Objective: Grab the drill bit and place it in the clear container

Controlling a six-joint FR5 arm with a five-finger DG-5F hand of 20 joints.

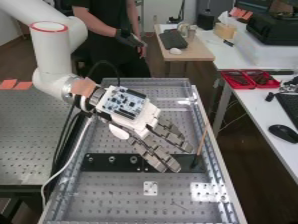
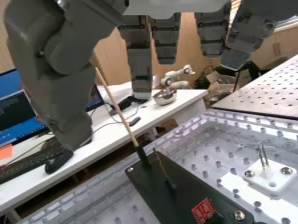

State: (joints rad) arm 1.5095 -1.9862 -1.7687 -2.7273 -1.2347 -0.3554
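Metal rails edge the perforated bench [image 1: 120, 192] along both long sides; the right rail [image 1: 197, 97] runs close past the fingertips, with a gap beyond it before the white desk [image 1: 256, 107]. A black strip [image 1: 100, 166] crosses the bench, and an upright wooden stick [image 1: 202, 139] stands at its right end, leaning a little — a tall thing right beside the fingers. The broadest open surface lies on the near side of the strip, broken by a small white plate [image 1: 151, 188].

The hand [image 1: 140, 121] is over the bench, slanting down towards the strip's right end. It is open and empty, its fingers long and nearly straight, the thumb set well apart from them. Whether the fingertips touch the strip in the high view, I cannot tell.

In the wrist view the drill bit [image 2: 164, 168] stands in the strip, slightly tilted, just beside the stick's dark foot — below the hand and apart from its fingers and thumb.
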